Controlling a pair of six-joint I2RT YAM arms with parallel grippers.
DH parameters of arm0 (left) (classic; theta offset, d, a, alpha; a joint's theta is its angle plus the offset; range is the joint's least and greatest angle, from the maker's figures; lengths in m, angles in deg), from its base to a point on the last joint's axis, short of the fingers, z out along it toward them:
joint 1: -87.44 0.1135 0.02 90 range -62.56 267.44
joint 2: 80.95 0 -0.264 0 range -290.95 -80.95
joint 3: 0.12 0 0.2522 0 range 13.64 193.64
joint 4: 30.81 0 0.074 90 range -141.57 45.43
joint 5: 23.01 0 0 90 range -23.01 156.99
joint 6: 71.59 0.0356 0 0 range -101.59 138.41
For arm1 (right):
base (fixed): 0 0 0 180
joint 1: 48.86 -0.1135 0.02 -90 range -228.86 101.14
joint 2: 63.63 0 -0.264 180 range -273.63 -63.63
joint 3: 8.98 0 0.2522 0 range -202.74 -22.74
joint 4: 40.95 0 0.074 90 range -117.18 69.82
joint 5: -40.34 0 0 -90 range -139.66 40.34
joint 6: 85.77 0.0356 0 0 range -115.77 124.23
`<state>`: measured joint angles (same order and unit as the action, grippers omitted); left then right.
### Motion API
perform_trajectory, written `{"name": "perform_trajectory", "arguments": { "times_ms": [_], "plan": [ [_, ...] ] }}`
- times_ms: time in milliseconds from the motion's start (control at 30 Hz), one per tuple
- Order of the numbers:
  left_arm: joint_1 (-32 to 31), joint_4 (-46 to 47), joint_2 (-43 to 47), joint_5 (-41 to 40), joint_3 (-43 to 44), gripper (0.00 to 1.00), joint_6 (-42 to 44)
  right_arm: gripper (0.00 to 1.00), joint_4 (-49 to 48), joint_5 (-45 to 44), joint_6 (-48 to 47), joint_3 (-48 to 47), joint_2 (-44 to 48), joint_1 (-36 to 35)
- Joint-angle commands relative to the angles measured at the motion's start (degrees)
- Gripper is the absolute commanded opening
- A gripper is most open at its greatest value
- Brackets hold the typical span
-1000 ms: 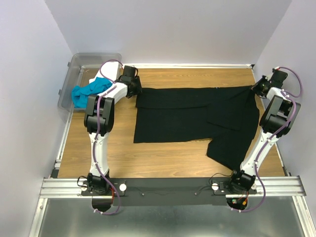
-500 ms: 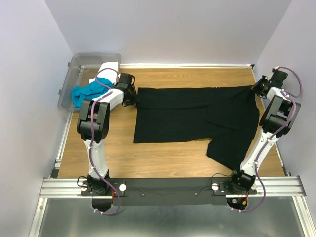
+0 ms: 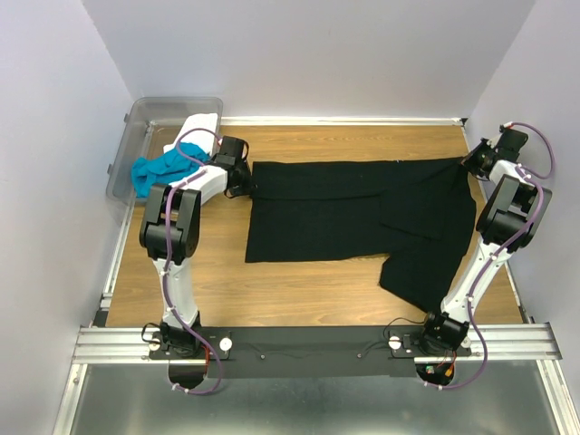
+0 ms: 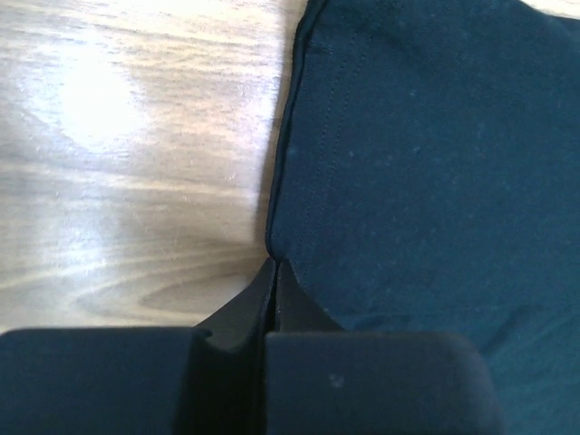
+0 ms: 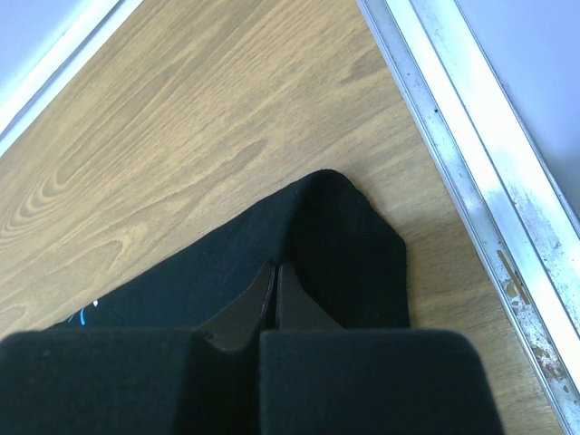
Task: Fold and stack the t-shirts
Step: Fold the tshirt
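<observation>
A large black t-shirt (image 3: 344, 208) lies spread across the wooden table, its right part folded over and hanging toward the near side. My left gripper (image 3: 248, 182) is shut on the hem at its left edge; in the left wrist view the left gripper (image 4: 274, 264) pinches the edge of the black t-shirt (image 4: 426, 181). My right gripper (image 3: 466, 165) is shut on the far right corner, where the black cloth (image 5: 353, 236) bunches up around the right gripper (image 5: 275, 265). A turquoise t-shirt (image 3: 163, 168) and a white t-shirt (image 3: 203, 121) lie in the bin.
A clear plastic bin (image 3: 145, 113) stands at the far left corner, partly off the table. A metal rail (image 5: 471, 172) runs along the table's right edge close to my right gripper. Bare wood (image 3: 299, 290) shows in front of the shirt.
My left arm has moved toward the near side and its gripper has gone from open to shut at the black t-shirt's left edge. The right arm and the shirt have not moved.
</observation>
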<state>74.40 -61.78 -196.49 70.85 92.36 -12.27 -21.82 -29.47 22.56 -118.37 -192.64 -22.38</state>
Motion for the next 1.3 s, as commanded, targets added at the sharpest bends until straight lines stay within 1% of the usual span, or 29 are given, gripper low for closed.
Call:
{"name": "perform_trajectory", "arguments": {
  "times_ms": [0,267,533,733,1033,1067,1100,1133,1167,1200,1267],
  "plan": [
    [-0.2,-0.7,4.0,0.9,-0.9,0.00,-0.4,0.00,-0.8,-0.8,-1.3,-1.6,-0.8,0.8],
    [-0.9,-0.5,6.5,2.8,-2.3,0.00,-1.8,0.00,-0.7,-1.6,-1.3,-2.8,-0.1,0.8],
    [-2.3,3.3,3.5,4.4,-3.7,0.00,-3.2,0.01,-0.5,-2.7,-1.0,-3.7,-1.3,0.8],
    [-3.3,3.8,0.0,4.3,-4.3,0.00,-4.5,0.01,-0.5,-3.2,-1.1,-4.5,-2.3,0.8],
    [-3.3,3.7,0.6,1.4,-7.5,0.00,-5.7,0.01,-0.4,-7.4,-0.8,-7.6,-4.7,0.9],
    [-3.3,3.4,0.5,1.4,-7.5,0.00,-5.7,0.04,-0.3,-7.8,-0.6,-7.9,-5.1,0.9],
    [-3.2,3.4,0.3,1.4,-7.5,0.00,-5.7,0.04,-0.2,-7.9,-0.4,-8.2,-5.1,0.9],
    [-3.2,3.3,0.2,1.4,-7.6,0.00,-5.7,0.12,0.0,-7.8,-0.3,-8.4,-5.4,0.9],
    [-3.3,3.2,0.2,1.3,-7.7,0.00,-5.7,0.15,0.2,-7.4,-0.2,-8.4,-5.3,0.9],
    [-3.3,3.3,0.3,1.2,-7.7,0.00,-5.7,0.23,0.6,-6.7,-0.3,-8.4,-5.3,0.9],
    [-3.3,3.2,0.7,0.7,-7.7,0.00,-5.5,0.30,1.7,-4.4,-0.1,-7.3,-4.6,0.9]
  ]
}}
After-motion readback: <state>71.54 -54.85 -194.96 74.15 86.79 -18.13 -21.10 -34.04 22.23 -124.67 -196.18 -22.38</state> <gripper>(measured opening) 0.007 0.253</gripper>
